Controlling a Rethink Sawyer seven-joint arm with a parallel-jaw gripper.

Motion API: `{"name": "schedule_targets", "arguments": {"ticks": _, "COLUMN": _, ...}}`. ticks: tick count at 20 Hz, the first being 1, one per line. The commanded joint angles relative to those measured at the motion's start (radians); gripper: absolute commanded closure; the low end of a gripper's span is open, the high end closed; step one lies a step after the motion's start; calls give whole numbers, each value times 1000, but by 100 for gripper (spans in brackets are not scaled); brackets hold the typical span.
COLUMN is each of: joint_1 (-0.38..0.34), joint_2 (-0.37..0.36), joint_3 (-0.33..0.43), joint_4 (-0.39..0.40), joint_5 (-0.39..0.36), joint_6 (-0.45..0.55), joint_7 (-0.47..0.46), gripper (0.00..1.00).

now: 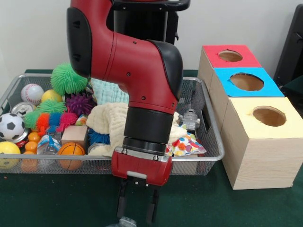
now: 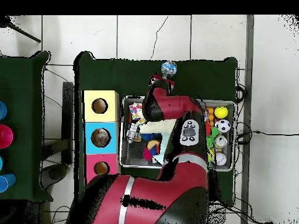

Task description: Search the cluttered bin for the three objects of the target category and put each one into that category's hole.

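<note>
My gripper hangs outside the wire-mesh bin, over the green cloth at the table's near side. Its fingers stand apart, open and empty. Just below them a see-through bottle lies on the cloth at the picture's bottom edge. In the overhead view the bottle lies just past the gripper. A silver toy lies in the bin's right part and a second bottle at its left front. The blue-faced box's hole is right of the bin, but left of it seen from overhead.
The red-faced box and the yellow-faced box flank the blue one. The bin holds a cream cloth, spiky balls, a soccer ball, a baseball, a can and a small basketball.
</note>
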Motion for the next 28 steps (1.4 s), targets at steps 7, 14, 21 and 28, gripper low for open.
{"name": "schedule_targets", "arguments": {"ticks": 7, "joint_1": 61, "joint_2": 76, "joint_3": -137, "joint_4": 32, "joint_5": 110, "joint_6": 37, "joint_7": 129, "gripper": 0}}
{"name": "schedule_targets", "arguments": {"ticks": 14, "joint_1": 46, "joint_2": 86, "joint_3": -115, "joint_4": 38, "joint_5": 120, "joint_6": -7, "joint_7": 124, "gripper": 0}}
{"name": "schedule_targets", "arguments": {"ticks": 21, "joint_1": 50, "joint_2": 103, "joint_3": -128, "joint_4": 34, "joint_5": 139, "joint_6": -37, "joint_7": 126, "gripper": 0}}
{"name": "schedule_targets", "arguments": {"ticks": 28, "joint_1": 46, "joint_2": 103, "joint_3": -105, "joint_4": 35, "joint_5": 136, "joint_6": -72, "joint_7": 124, "gripper": 0}}
